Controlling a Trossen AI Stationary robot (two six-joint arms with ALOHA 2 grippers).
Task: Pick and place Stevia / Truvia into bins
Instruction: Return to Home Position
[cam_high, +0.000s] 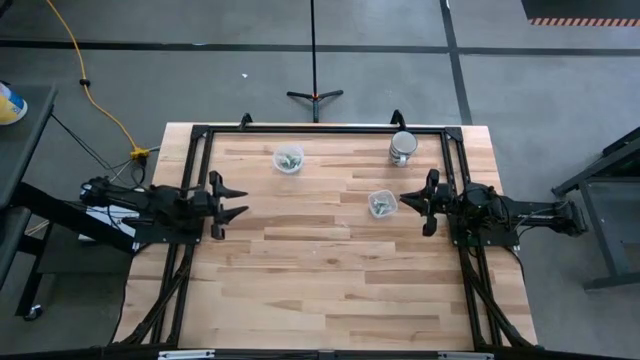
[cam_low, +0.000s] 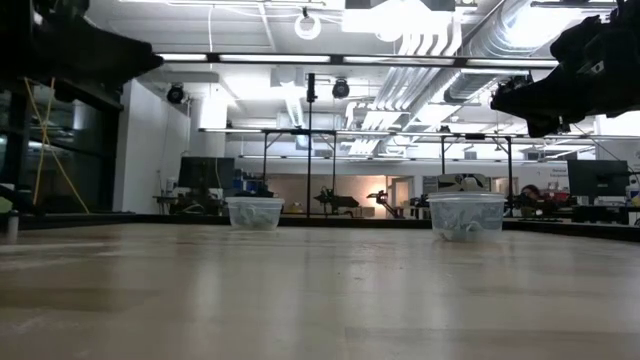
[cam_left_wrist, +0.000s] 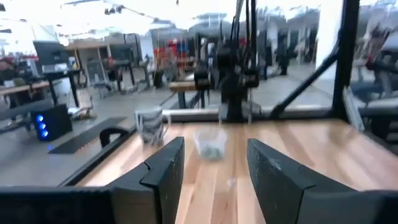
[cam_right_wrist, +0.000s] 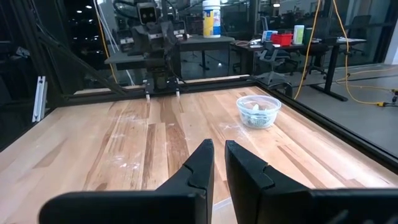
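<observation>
Two small clear cups stand on their bases on the wooden table. One cup (cam_high: 289, 159) (cam_low: 254, 212) (cam_right_wrist: 258, 111) is toward the far edge; the other cup (cam_high: 382, 203) (cam_low: 466, 214) (cam_left_wrist: 211, 142) is right of centre. Both hold pale green-and-white packets (cam_high: 381, 205). I see no loose packet on the table. My left gripper (cam_high: 243, 201) (cam_left_wrist: 214, 165) hovers open over the table's left side. My right gripper (cam_high: 405, 200) (cam_right_wrist: 219, 152) hangs raised just right of the nearer cup, its fingers almost together and holding nothing.
A shiny metal mug (cam_high: 402, 147) (cam_left_wrist: 149, 124) stands near the table's far right corner. A black frame (cam_high: 320, 128) runs along the far edge and both sides. Bare wood (cam_high: 320, 280) spreads across the near half between the arms.
</observation>
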